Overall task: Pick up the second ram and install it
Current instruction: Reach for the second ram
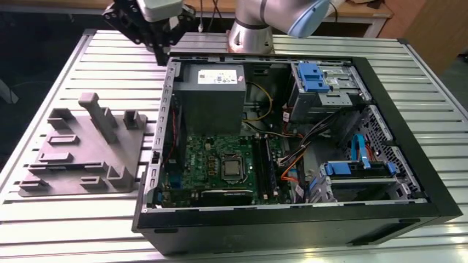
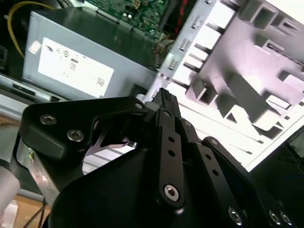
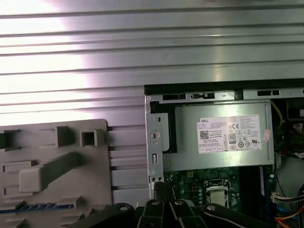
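The gripper (image 1: 159, 53) hangs above the slatted table (image 1: 66, 66), beside the rear corner of the open computer case (image 1: 292, 219) on the exterior view's left. In the second wrist view the jaws are drawn together at their tips, with nothing between them. In the first wrist view the gripper (image 3: 164, 189) lines up over the case wall next to the power supply (image 3: 223, 137).

The second ram (image 3: 38, 207) sits in the grey fixture tray (image 1: 80, 159), seen in the first wrist view as a thin blue strip in one of the tray's slots. The tray lies on the table just beside the case, on the exterior view's left. The ram is well apart from the gripper and outside the case. The motherboard (image 1: 208, 161) lies on the case floor below the power supply.
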`<state>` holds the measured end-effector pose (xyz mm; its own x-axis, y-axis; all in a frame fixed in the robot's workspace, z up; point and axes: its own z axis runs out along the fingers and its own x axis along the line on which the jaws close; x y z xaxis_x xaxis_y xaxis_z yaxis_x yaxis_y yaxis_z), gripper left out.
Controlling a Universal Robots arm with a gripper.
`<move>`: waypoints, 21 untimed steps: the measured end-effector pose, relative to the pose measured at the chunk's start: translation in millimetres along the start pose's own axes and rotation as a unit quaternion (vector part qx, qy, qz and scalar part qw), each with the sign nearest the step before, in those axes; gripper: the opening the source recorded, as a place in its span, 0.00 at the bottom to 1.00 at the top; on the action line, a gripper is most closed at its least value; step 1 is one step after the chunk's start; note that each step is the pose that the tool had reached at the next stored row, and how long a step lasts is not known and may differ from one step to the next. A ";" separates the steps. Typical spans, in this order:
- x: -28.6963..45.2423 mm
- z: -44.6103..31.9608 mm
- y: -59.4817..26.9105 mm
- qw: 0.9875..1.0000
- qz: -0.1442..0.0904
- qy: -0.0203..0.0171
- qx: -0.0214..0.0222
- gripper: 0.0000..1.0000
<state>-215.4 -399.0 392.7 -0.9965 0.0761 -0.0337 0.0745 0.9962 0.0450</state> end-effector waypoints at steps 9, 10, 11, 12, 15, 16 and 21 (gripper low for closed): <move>41.0 -1.2 -3.1 1.000 0.000 -0.004 0.000 0.07; 45.5 -1.3 -3.4 1.000 0.000 -0.005 0.000 0.07; 54.3 -1.5 -4.0 1.000 0.000 -0.006 0.000 0.07; 58.7 -1.6 -4.4 1.000 0.000 -0.006 -0.001 0.07; 72.4 -2.0 -5.4 1.000 0.000 -0.007 0.000 0.07; 76.9 -1.9 -5.8 1.000 0.000 -0.007 -0.001 0.07; 97.0 -1.4 -7.4 1.000 0.000 -0.007 -0.001 0.07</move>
<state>-312.6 -399.0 390.5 -0.9959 0.0764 -0.0485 0.0741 0.9962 0.0462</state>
